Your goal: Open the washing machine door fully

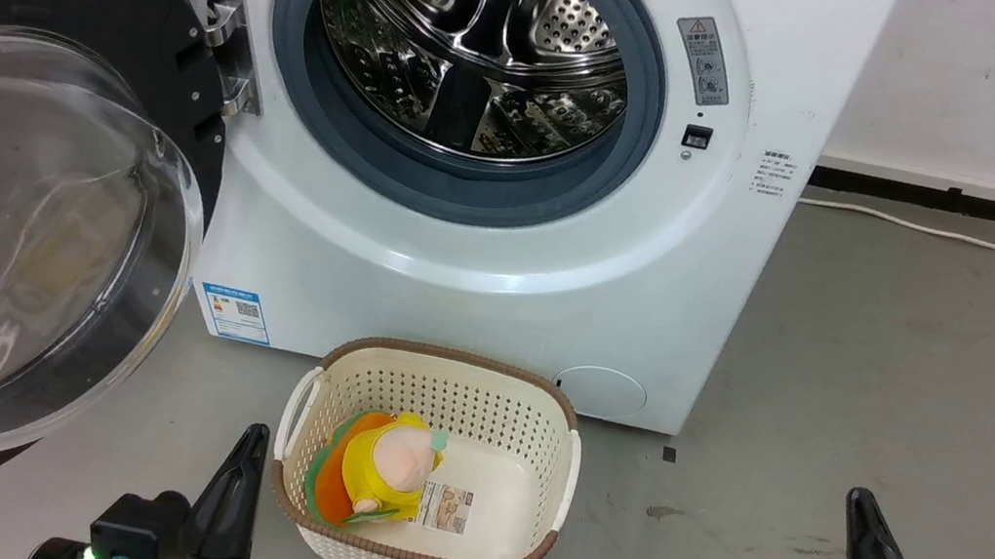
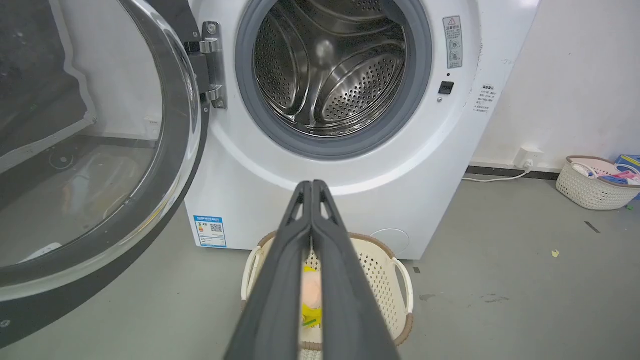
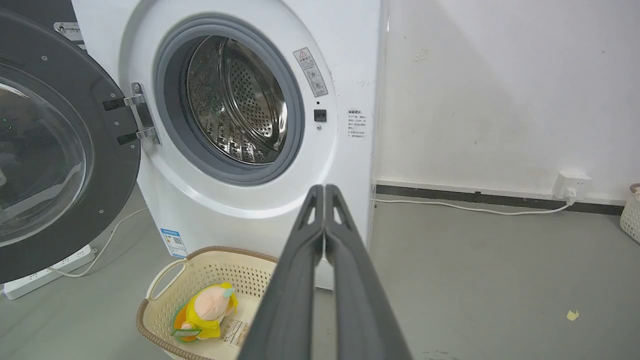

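Head view has the door [image 1: 12,227] swung wide off the machine [image 1: 475,296], well apart from the left gripper [image 1: 254,441] and right gripper [image 1: 863,507], both clenched on nothing. I judge that shoving it further could strain the hinge [image 1: 231,52], or a low reach clip the basket [image 1: 456,355]

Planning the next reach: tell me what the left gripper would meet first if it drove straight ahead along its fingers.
Most likely the white front of the washing machine, just below the grey rubber gasket; the shut left gripper lines up there, above the laundry basket. Depth is unclear.
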